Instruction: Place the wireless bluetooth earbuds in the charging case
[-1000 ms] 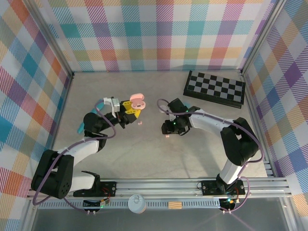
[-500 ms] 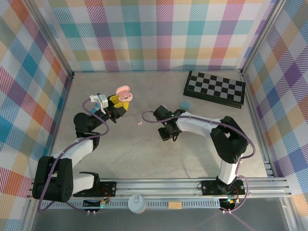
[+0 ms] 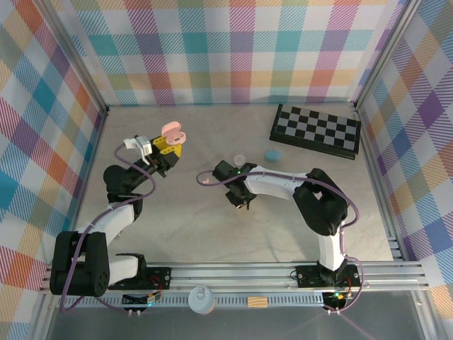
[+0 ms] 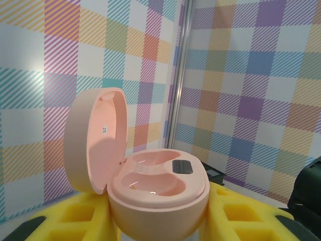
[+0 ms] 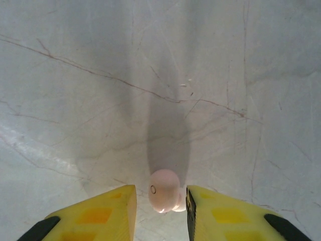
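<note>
A pale, marbled table [image 3: 212, 234] is enclosed by pastel plaid wall panels. Toward the table's far left corner, a pink, pebble-shaped plastic charging case [image 4: 159, 187] is held upright between the yellow fingers [image 4: 75, 221] of the left gripper [image 3: 166, 145], which is clamped on the case body. Its hinged lid [image 4: 93, 140] is stood open, and the moulded wells appear empty. Near the middle of the table, a small pink plastic earbud [image 5: 163, 190] is framed by the yellow fingertips of the right gripper [image 5: 161, 196], low over the surface. The jaws are drawn narrow around it, one pad almost touching and a slim gap showing on the other side, so it cannot be told whether the earbud is actually pinched. Further right, toward the far edge, a whitish plastic bit [image 3: 239, 160] and a light blue one [image 3: 272, 154] are left lying near a black-and-grey chequered board [image 3: 315, 131] in the far right corner. The step in hand is judged to be the pick-up of the first earbud. Next, a firm pinch is called for, then a lift and a carry leftward to the open case, where the earbud must be turned to match a well and lowered in squarely.
</note>
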